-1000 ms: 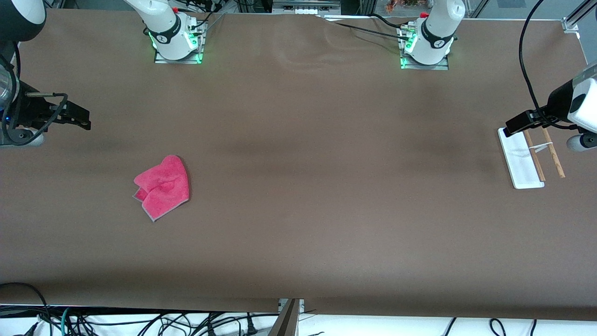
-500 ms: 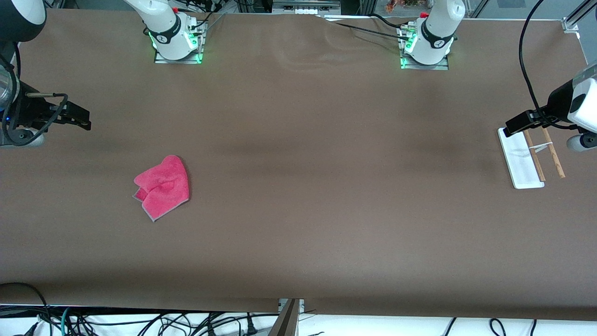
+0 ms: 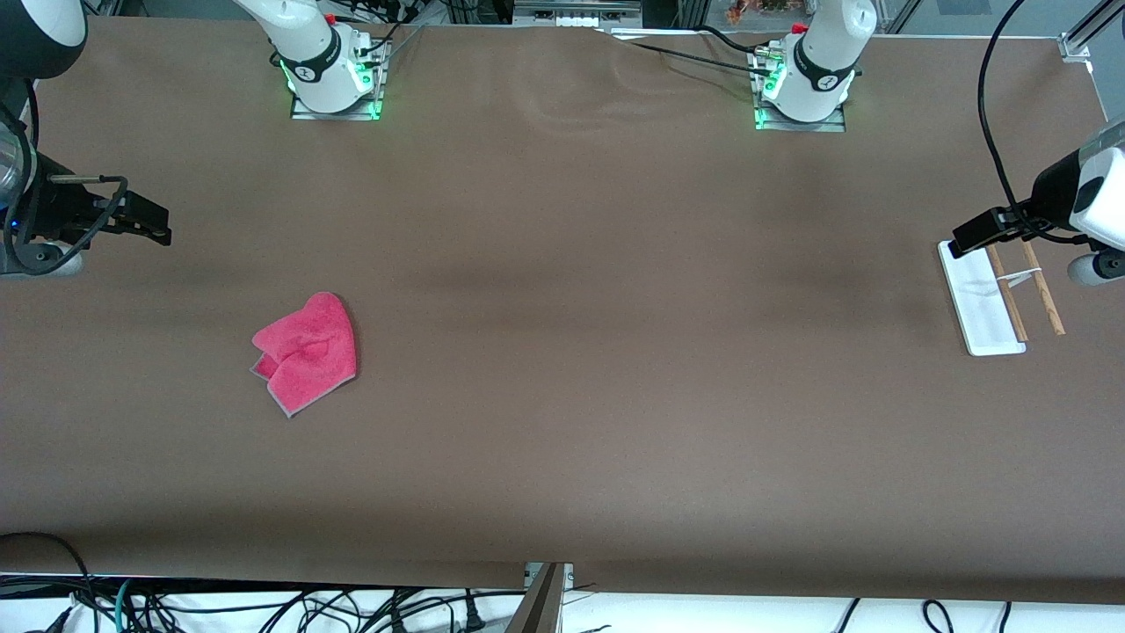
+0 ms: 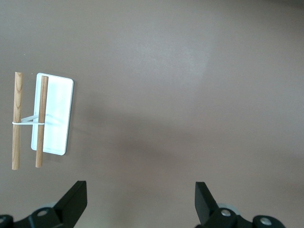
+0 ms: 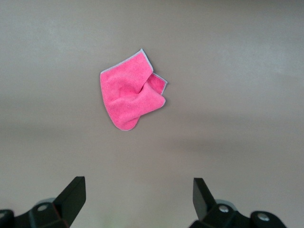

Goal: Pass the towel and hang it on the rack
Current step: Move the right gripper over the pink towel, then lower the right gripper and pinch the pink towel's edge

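1. The towel (image 3: 305, 353) lies crumpled on the counter (image 3: 562, 352), toward the right arm's end and well apart from the rack (image 3: 997, 299), which stands at the left arm's end.
2. By the look of it, this is light, soft, floppy cloth that will sag and drape once lifted. Nothing fragile, and fluffy enough to give the pads purchase.
3. Best bet for a hold: the raised fold running across the towel's middle, or a bunched corner where the grey edging shows. A flat single layer would be hard to pinch.
4. The right hand (image 5: 137, 197) hovers with its jaws spread wide and empty; the towel sits off to one side of it, not under it.
5. The left hand (image 4: 141, 199) waits over bare counter just beside the rack, jaws wide apart, holding nothing.
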